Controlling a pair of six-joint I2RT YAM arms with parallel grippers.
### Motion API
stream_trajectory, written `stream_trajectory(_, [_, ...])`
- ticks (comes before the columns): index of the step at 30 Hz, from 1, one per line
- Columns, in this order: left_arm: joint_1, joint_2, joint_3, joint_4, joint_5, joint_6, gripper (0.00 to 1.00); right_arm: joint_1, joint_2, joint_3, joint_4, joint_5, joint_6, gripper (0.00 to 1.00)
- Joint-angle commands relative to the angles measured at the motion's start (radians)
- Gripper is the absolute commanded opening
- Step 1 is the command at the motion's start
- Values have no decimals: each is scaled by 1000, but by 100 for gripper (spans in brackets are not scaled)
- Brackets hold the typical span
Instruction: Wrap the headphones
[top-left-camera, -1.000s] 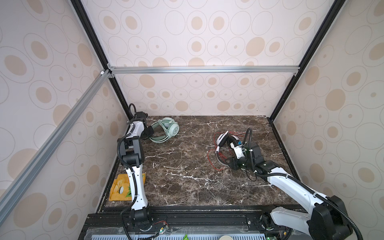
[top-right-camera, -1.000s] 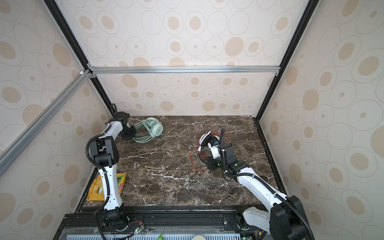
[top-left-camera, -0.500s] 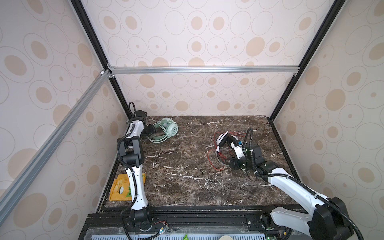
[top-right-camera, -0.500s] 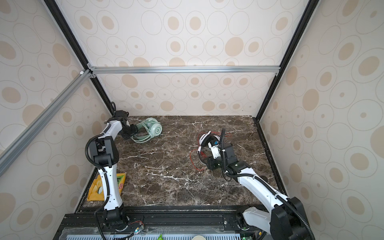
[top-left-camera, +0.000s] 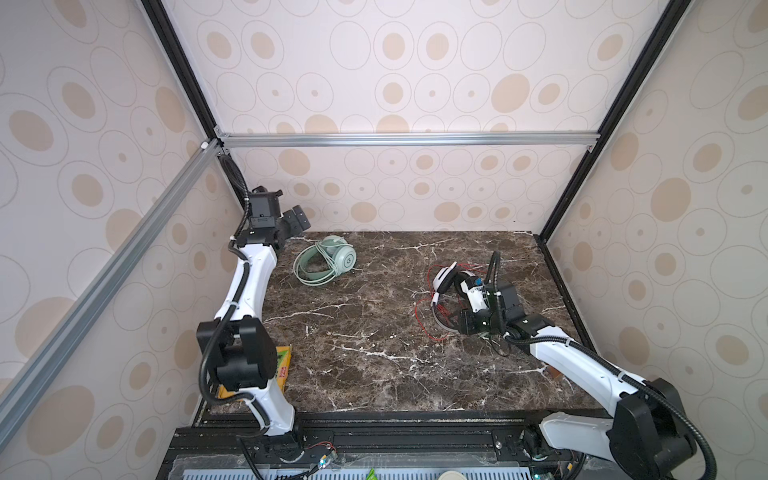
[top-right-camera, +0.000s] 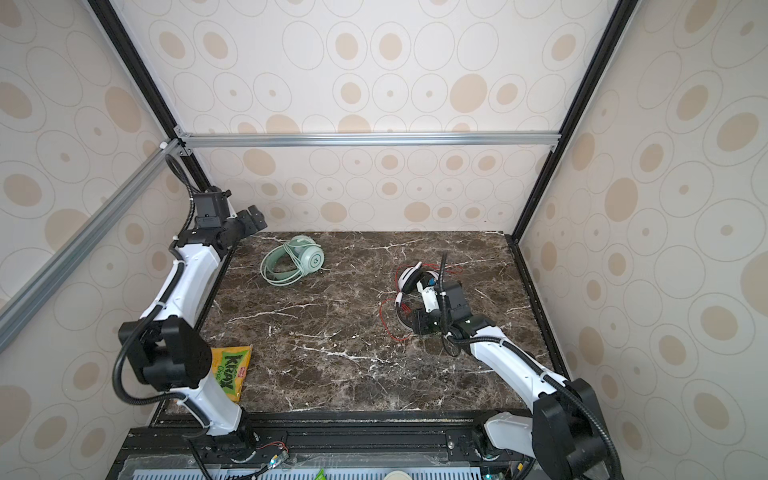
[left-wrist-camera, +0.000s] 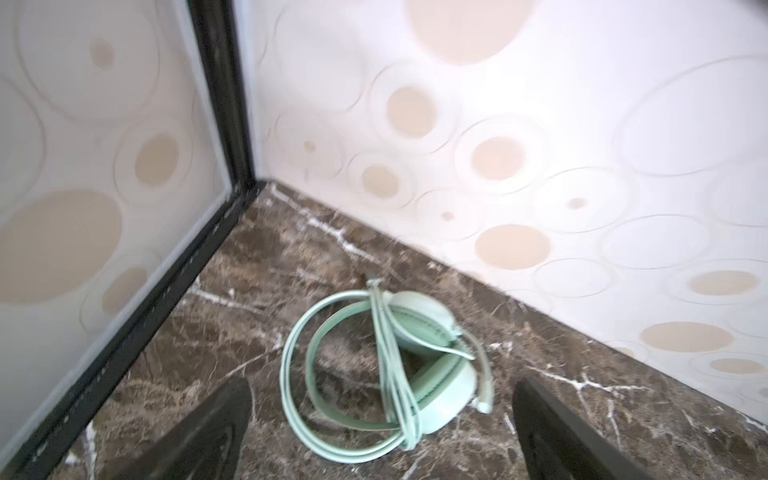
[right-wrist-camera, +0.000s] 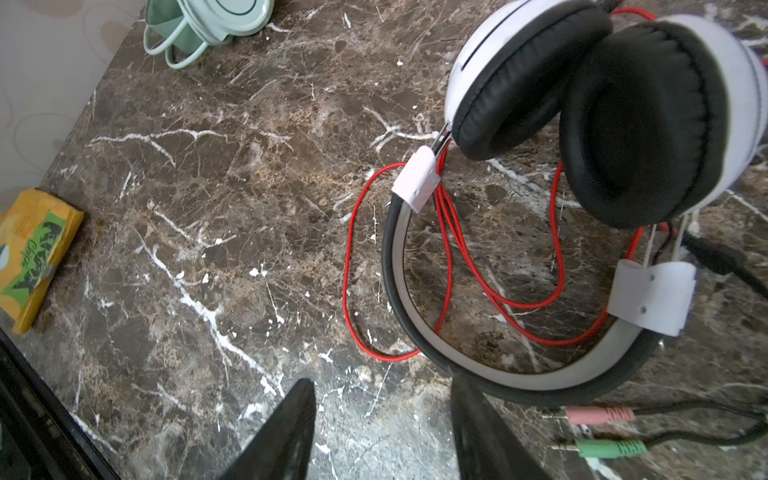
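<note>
The marble tabletop (top-left-camera: 374, 365) is carrying both pairs. The left pincer (top-left-camera: 300, 218) is hanging above the far-left corner with its jaws spread wide and gripping nothing. The right pincer (right-wrist-camera: 382, 386) is hanging above the table right of centre, jaws partly apart over bare marble, with the grey headband running just beside one finger. The mint green headphones (top-left-camera: 328, 266) are lying near the far-left corner with their pale cord looping round the headband and cups, so that pair is looking finished. The white-and-black headphones (right-wrist-camera: 648, 120) are lying just right of centre with their red cord (right-wrist-camera: 348, 266) trailing in loose loops, so their wrapping is looking barely begun. A yellow snack bag (top-right-camera: 228, 370) at the near-left corner is showing what looks like "KRAX Chips". A circled "3" (top-right-camera: 316, 260) is showing on a mint cup.
</note>
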Motion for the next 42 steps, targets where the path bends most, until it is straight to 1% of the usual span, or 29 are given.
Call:
stream_trajectory(1, [-155,-25,-121,231,-127,134,98,-25,59,78,-6,-33,115,55])
stream_trajectory(3, [-207,-39,-162,271,-120,125,98,-43,85,122,-29,-28,162,55])
stream_trajectory(5, [-237,-54,-201,302,-83,103,98,-70,103,167,-72,-17,207,55])
stream_trajectory(7, [-265,-79,-256,328,-51,67,98,-102,102,205,-112,-14,214,55])
stream_trajectory(9, [-296,-104,-292,344,7,48,98,-143,73,214,-133,24,210,55])
stream_trajectory(13, [-425,-153,-329,337,5,113,98,-213,9,209,-143,83,230,56])
stream_trajectory(15, [-467,-178,-361,362,7,149,98,-237,22,225,-153,59,242,56])
stream_trajectory(16, [-471,-188,-370,374,41,150,98,-242,41,239,-159,52,244,56])
stream_trajectory(19, [-475,-207,-390,397,90,142,98,-245,124,281,-147,52,231,57])
stream_trajectory(23, [-486,-201,-407,412,105,128,98,-246,269,338,-83,50,269,58])
stream_trajectory(26, [-491,-187,-395,406,137,110,98,-239,400,417,-80,61,259,59])
stream_trajectory(28, [-491,-181,-384,391,136,103,98,-239,479,489,-127,80,197,60])
stream_trajectory(30, [-491,-179,-377,382,135,93,98,-236,527,544,-163,102,112,62])
stream_trajectory(35, [-491,-171,-397,418,181,54,98,-237,615,678,-286,85,-75,69])
stream_trajectory(39, [-491,-147,-380,400,200,45,98,-236,661,755,-354,62,-181,72])
stream_trajectory(42, [-493,-165,-377,399,207,49,98,-236,722,837,-424,61,-246,72])
